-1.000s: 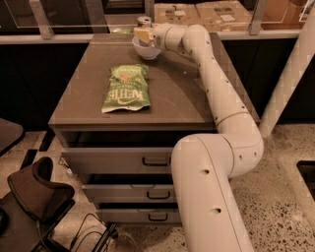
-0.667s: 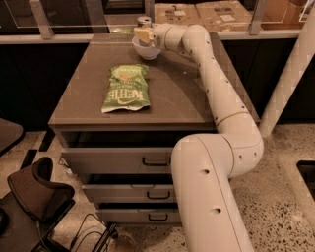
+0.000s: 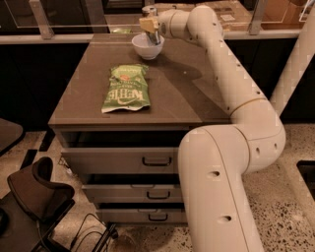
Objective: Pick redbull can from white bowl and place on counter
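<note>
The redbull can (image 3: 149, 10) shows its silver top just above my gripper's wrist, over the white bowl (image 3: 147, 47) at the back of the counter (image 3: 197, 93). My gripper (image 3: 153, 38) reaches in from the right and points nearly level over the bowl, shut on the can. It holds the can upright with its lower part at about the bowl's rim. The can's body is mostly hidden behind the gripper.
A green chip bag (image 3: 126, 89) lies flat on the counter's left middle, in front of the bowl. My arm (image 3: 231, 83) spans the counter's right side. A ledge with glass panels (image 3: 74, 37) runs behind the counter. A dark chair (image 3: 34, 192) stands at the lower left by the drawers.
My gripper and the can have risen a little above the bowl, and more of the bowl now shows below them. The chip bag has not moved.
</note>
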`<state>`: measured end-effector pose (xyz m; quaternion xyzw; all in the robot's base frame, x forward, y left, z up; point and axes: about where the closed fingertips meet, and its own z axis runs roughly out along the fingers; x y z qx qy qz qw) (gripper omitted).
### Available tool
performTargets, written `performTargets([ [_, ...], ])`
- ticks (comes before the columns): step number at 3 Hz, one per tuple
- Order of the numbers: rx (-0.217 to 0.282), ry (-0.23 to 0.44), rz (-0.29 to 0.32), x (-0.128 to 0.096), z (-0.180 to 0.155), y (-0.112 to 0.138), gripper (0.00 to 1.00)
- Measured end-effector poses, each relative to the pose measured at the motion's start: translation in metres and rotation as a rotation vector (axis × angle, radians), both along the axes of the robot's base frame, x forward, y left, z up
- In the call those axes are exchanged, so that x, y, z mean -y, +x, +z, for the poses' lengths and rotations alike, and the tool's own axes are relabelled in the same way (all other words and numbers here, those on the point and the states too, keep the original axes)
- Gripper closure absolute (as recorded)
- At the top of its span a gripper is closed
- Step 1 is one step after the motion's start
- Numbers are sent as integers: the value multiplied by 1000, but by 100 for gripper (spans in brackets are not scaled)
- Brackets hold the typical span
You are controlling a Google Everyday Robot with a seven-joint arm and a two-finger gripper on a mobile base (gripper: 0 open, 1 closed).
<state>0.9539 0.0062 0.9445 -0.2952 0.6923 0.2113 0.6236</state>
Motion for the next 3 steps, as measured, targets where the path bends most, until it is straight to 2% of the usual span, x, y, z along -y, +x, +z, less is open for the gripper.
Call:
performTargets([
  [1,12,-74,-53,17,36,-14,100],
  [2,41,-113,-105,37,66,-31,100],
  [3,76,-102,-151,59,85,-54,100],
])
